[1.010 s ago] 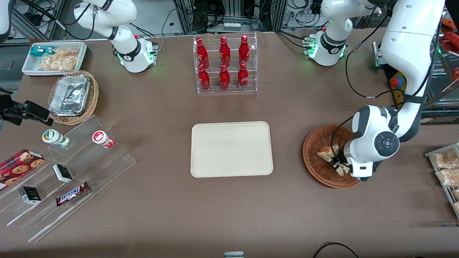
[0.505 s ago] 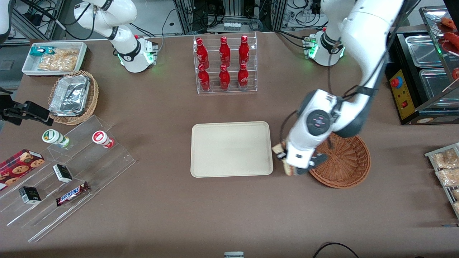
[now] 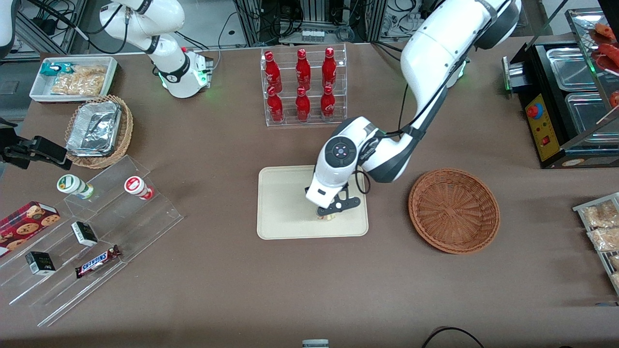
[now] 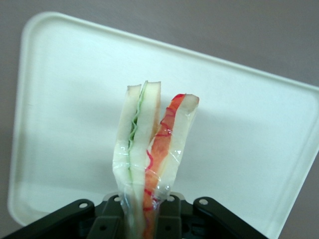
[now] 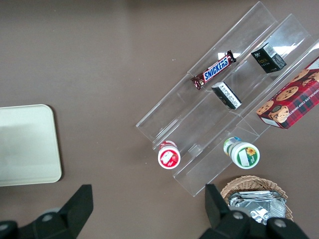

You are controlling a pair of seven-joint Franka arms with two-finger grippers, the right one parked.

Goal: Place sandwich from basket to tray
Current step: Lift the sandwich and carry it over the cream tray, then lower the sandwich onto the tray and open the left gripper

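My left gripper point(image 3: 328, 214) hangs low over the cream tray point(image 3: 285, 212), above the part of it nearest the basket, and is shut on the sandwich point(image 4: 149, 149). In the left wrist view the clear-wrapped wedge stands up between the two black fingers point(image 4: 113, 219), its green and red filling edges showing, with the tray point(image 4: 249, 134) under it. In the front view only a small bit of the sandwich point(image 3: 329, 218) peeks out below the hand. The reddish-brown wicker basket point(image 3: 453, 210) sits beside the tray toward the working arm's end, with nothing in it.
A clear rack of red bottles point(image 3: 303, 87) stands farther from the camera than the tray. Toward the parked arm's end lie a tan basket of foil trays point(image 3: 99, 130), a white snack bin point(image 3: 72, 79) and clear steps with snacks point(image 3: 92, 232).
The gripper carried the sandwich out of the basket, past the tray's edge, and now holds it over the tray. The basket is left with nothing in it.
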